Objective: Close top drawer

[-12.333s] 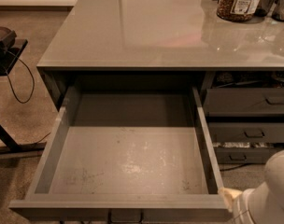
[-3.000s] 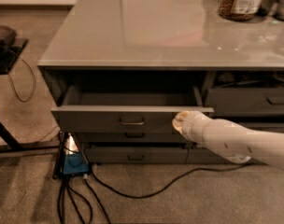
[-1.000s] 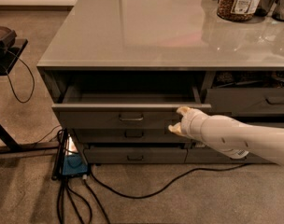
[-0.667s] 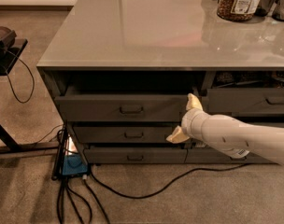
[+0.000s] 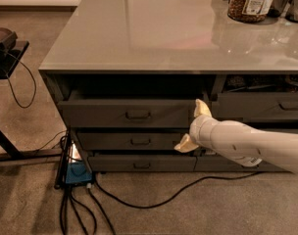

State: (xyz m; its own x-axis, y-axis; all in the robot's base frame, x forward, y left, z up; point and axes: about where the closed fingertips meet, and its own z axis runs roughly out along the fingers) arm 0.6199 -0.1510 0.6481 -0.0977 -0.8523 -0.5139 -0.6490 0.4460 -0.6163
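Observation:
The top drawer [image 5: 100,113] is a wide dark-grey drawer under the grey countertop [image 5: 154,28], with a small central pull [image 5: 137,115]. It is pushed almost fully in, with only a dark gap showing above its front. My gripper [image 5: 194,126] is at the right end of the drawer front, on a white arm coming in from the lower right. Its fingers are spread open, one pale fingertip [image 5: 202,107] pointing up by the front's right edge and the other low by the drawer below. It holds nothing.
Two shallower drawers [image 5: 134,141] lie below the top one, and more drawers [image 5: 259,105] are to the right. A jar of brown food [image 5: 251,1] stands on the counter. Cables and a blue device [image 5: 76,173] lie on the carpet, and a black stand [image 5: 4,45] is at the left.
The drawer has gone from wide open to almost fully in. My gripper followed its front inward, and its fingers have stayed spread open.

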